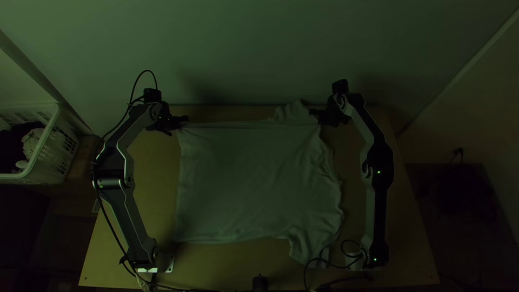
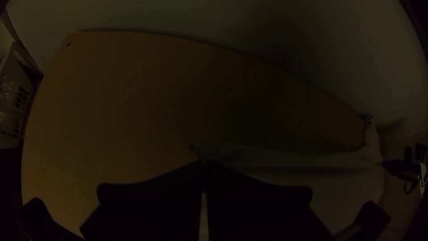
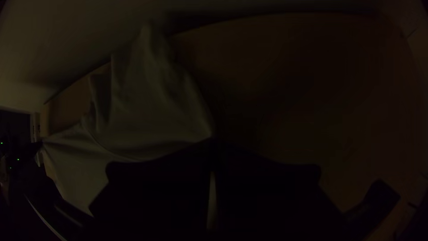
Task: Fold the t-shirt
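No readable text, label, number or sign can be made out anywhere in the top view, nor in the left or right wrist view.

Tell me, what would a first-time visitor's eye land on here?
Probably the pale t-shirt, spread across the middle of the table. Next, the two robot grippers at its far edge: the left gripper pinches the far hem corner, the right gripper the cloth beside the far sleeve.
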Controlling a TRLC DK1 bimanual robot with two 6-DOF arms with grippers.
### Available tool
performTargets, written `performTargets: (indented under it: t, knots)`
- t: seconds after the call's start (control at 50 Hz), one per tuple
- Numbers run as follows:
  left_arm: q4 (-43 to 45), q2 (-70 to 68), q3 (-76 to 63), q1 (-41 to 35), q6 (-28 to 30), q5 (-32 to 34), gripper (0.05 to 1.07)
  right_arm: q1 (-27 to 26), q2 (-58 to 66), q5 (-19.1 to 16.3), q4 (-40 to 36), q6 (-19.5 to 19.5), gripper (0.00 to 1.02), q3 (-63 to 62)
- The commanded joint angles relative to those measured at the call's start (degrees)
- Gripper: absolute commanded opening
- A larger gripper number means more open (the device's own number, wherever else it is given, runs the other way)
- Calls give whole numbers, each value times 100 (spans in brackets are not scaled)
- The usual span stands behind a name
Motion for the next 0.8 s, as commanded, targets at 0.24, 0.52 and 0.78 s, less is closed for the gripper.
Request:
performTargets:
  t: [0.24,0.52,0.78]
  knots:
    - [-95,-739,-291,10,-30,-23,8,-164,-714,66,-159,-52,2,-111]
    - [-201,-1065,-291,-254,-180,4,8,-112,-899,66,-590,-113,2,-120]
    - [-262,-1320,-819,-245,-153,13,8,-76,-1250,75,-730,-289,2,-603]
